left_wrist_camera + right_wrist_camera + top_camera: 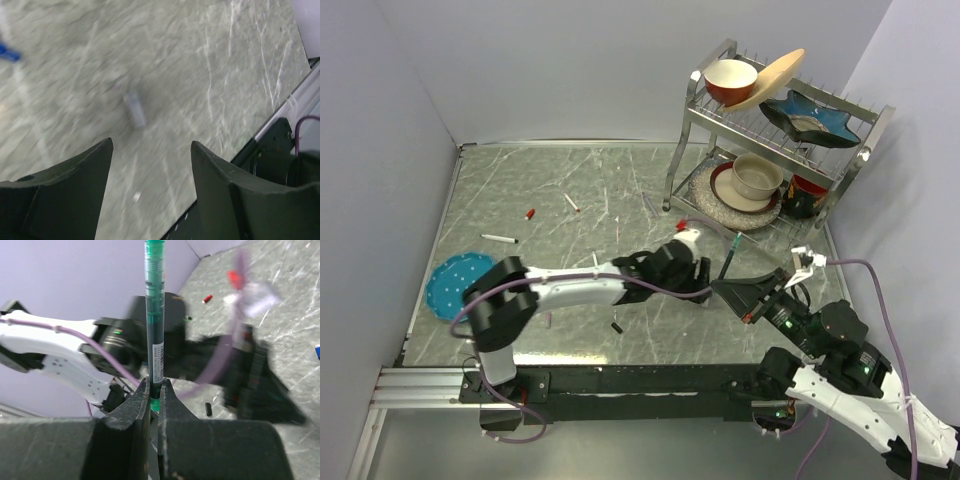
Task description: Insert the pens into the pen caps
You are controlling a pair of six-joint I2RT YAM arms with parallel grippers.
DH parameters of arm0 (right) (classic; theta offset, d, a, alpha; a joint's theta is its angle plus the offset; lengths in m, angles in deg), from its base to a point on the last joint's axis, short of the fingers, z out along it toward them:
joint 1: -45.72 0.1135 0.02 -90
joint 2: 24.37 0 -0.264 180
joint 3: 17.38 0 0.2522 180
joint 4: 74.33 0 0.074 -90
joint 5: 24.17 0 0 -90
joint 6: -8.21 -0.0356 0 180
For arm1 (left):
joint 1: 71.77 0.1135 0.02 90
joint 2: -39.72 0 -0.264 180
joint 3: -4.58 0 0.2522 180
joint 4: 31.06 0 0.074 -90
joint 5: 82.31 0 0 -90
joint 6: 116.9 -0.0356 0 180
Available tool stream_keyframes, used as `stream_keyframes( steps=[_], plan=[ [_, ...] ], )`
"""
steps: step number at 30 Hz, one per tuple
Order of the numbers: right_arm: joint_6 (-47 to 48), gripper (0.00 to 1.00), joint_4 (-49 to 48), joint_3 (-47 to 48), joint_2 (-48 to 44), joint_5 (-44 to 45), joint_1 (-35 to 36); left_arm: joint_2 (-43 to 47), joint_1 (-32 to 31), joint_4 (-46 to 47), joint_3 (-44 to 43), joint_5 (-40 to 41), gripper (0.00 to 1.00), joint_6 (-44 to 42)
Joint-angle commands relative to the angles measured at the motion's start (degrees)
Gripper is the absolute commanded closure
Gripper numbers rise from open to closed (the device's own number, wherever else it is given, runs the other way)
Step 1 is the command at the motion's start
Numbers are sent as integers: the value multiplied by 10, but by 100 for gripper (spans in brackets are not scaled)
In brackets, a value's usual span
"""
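1. The right gripper (154, 386) has its jaws pinched narrow on the teal-green pen (154, 315), gripping its lower end so that the barrel stands straight up out of the fingers in the right wrist view.
2. A pale label with rows of tiny print and a bar-code-like strip runs along that pen's barrel. The print is too small to read, and no brand name can be made out.
3. From the top camera the teal-green pen (731, 255) is lifted off the table (570, 170), right of centre and in front of the dish rack (865, 150).
4. The left gripper (150, 145) has its jaws well apart with nothing between them. Below the gap lies a short pale tube (135, 110), too blurred to name.
5. In the top view the left gripper (702, 285) is just left of the right gripper (724, 283).
6. The left white pen (498, 238) lies flat near the blue plate (445, 290), and the far white pen (571, 203) lies further back.
7. The red cap (530, 213) lies between those two pens, apart from both.
8. The black cap (617, 327) lies near the front edge, under the left arm's reach.
9. The bowls and plates in the rack carry no readable writing.
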Motion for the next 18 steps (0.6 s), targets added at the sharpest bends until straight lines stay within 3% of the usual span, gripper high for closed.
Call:
stream_keyframes(
  steps=[1, 7, 12, 15, 18],
  plan=[
    [3, 100, 2, 18, -32, 10, 2, -62, -9, -10, -68, 23, 33, -10],
    [-2, 100, 21, 22, -69, 24, 2, -111, -13, 2, -97, -2, 41, 1],
    [-9, 100, 17, 21, -74, 13, 2, -101, -21, 78, -66, -29, 49, -2],
    [-12, 100, 13, 20, -73, 6, 1, -103, -23, 104, -64, -57, 57, -7],
    [-18, 100, 13, 16, -73, 9, 2, -119, -23, 109, -69, -70, 72, 0]
  ],
)
